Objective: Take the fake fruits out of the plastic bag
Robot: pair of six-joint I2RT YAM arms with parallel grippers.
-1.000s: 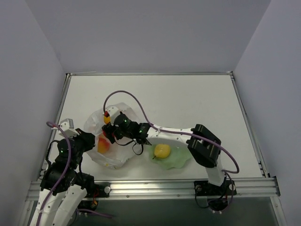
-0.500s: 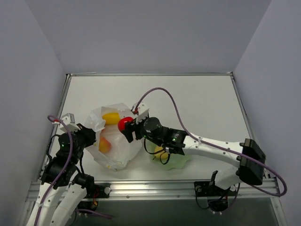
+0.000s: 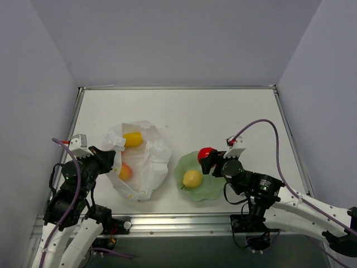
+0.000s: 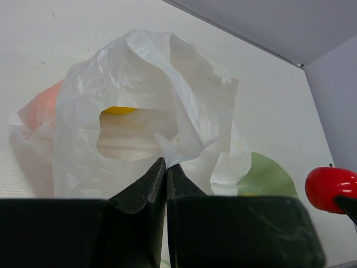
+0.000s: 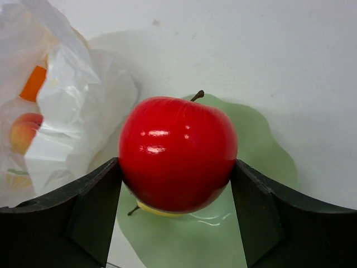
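The crinkled white plastic bag (image 3: 142,164) lies at the left, also in the left wrist view (image 4: 139,100) and the right wrist view (image 5: 67,111). Inside it show an elongated yellow fruit (image 3: 132,139) and a pink-orange peach (image 3: 126,171); the peach also shows in the right wrist view (image 5: 23,132) with an orange fruit (image 5: 34,82). My left gripper (image 3: 110,158) is shut on the bag's edge (image 4: 165,149). My right gripper (image 3: 207,158) is shut on the red apple (image 5: 177,153), holding it above the plate. The yellow pear (image 3: 192,178) lies on the plate.
The pale green wavy-edged plate (image 3: 215,188) lies right of the bag, near the table's front edge; it also shows in the right wrist view (image 5: 262,145). Grey walls stand on three sides of the white table.
My right gripper took the red apple out of the bag and carried it right, to above the green plate. The bag has stayed open. My left gripper keeps hold of the bag's edge.
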